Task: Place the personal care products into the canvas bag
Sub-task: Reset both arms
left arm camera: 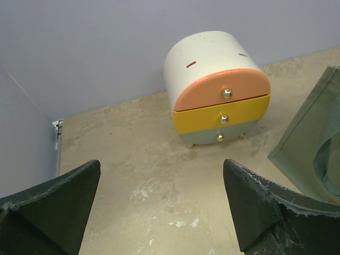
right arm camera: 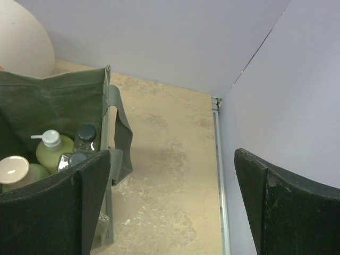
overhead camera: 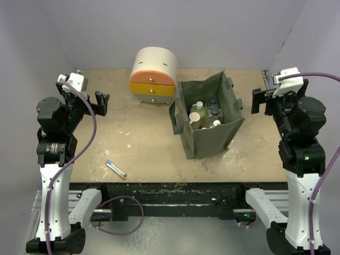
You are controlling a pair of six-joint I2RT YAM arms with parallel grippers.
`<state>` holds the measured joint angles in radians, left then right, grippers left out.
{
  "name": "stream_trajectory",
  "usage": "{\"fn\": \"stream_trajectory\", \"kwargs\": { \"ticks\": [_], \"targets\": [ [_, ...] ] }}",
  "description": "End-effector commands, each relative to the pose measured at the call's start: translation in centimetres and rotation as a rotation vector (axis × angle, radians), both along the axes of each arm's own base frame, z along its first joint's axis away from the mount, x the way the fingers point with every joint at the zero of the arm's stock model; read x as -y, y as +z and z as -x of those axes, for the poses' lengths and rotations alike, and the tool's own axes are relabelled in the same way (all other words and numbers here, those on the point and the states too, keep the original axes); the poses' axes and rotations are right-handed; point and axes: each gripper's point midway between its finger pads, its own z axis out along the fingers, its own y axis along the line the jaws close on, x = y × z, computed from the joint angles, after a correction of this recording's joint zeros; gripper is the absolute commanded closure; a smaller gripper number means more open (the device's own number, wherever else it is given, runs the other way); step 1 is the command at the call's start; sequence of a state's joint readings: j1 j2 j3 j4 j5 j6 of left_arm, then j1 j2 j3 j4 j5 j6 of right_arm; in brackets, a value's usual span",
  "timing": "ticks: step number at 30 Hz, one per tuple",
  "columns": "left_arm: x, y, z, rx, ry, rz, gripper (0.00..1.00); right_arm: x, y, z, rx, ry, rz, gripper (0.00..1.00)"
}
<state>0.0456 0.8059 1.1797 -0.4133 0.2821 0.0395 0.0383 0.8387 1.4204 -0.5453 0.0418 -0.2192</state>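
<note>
Grippers first: left gripper (overhead camera: 102, 104) has jaws wide and empty, over the left side of the table (overhead camera: 138, 143). Right gripper (overhead camera: 258, 101) is likewise wide and empty, just beside the canvas bag (overhead camera: 226, 135).

Slim grey bottle (overhead camera: 116, 169) lies flat near the table's near edge, nearer the left arm. Its long axis runs diagonally, blue tip far-left.

Other bottles (overhead camera: 204, 114) stand inside the bag.

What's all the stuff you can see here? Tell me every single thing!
canvas bag: one, olive green, standing open right of the table's middle.
bottles: at least four, pale green or clear, with white or black tops, upright inside the bag.
slim tube: one, greyish with red and blue ends, lying near the front left.
drawer unit: one, cream, orange and yellow, at the back, left of the bag.
table: one, tan, scuffed.
left gripper: one, black, open, empty.
right gripper: one, black, open, empty.
</note>
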Motion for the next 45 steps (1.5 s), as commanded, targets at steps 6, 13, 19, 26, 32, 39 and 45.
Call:
{"fn": "stream_trajectory", "kwargs": {
  "ticks": [6,13,19,26,32,39,45],
  "targets": [
    [1.4,-1.3,-1.1,-0.019,-0.12,-0.078,0.01,1.2,0.3,0.2,0.055,-0.057,-0.001,0.0],
    [1.4,-1.4,-0.4,-0.025,-0.124,-0.084,0.01,1.6,0.0,0.5,0.041,-0.075,-0.007,0.0],
    [1.5,-1.8,-0.2,-0.02,-0.133,-0.085,0.01,1.6,0.8,1.3,0.061,-0.073,-0.024,0.01],
    [1.4,-1.3,0.2,-0.009,-0.117,-0.067,0.01,1.7,0.2,1.9,0.062,-0.076,-0.038,0.01],
    [1.4,-1.6,-0.1,-0.019,-0.119,-0.056,0.01,1.7,-0.2,1.9,0.058,-0.077,-0.047,0.01],
    [1.0,-1.3,0.2,-0.011,-0.093,-0.054,0.01,1.5,-0.6,1.8,0.045,-0.065,-0.058,0.01],
    [0.7,-0.8,0.4,-0.017,-0.078,-0.057,0.01,1.4,-0.6,1.9,0.041,-0.06,-0.06,0.01]
  ]
}}
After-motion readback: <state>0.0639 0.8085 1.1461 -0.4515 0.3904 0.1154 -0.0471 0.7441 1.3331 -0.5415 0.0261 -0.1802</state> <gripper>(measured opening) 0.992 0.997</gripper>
